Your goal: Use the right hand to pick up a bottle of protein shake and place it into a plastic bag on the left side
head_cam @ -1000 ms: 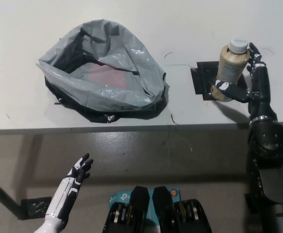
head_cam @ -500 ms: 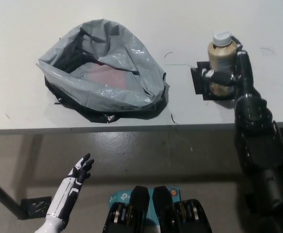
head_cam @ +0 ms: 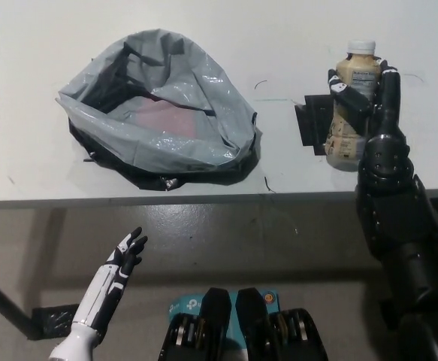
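The right hand (head_cam: 369,101) is wrapped around the upper body of the protein shake bottle (head_cam: 350,113), its fingers (head_cam: 340,89) curling over the shoulder just below the white cap (head_cam: 360,47). The bottle is held upright, its base at or just above the black pad (head_cam: 311,124) on the table (head_cam: 294,45); whether it has cleared the surface cannot be told.

The step in hand is judged to be the lift and carry. The grasp is best kept firm and the bottle kept upright while it is raised well clear of the table before any sideways travel. The grey plastic bag (head_cam: 158,113) lies well apart from the hand, toward the robot's left, with its mouth open upward and its near rim slumped. The bottle should be brought over the open middle, not the crumpled edge, and lowered before being let go.

The left hand (head_cam: 121,259) hangs low, below the table edge, fingers apart and holding nothing.
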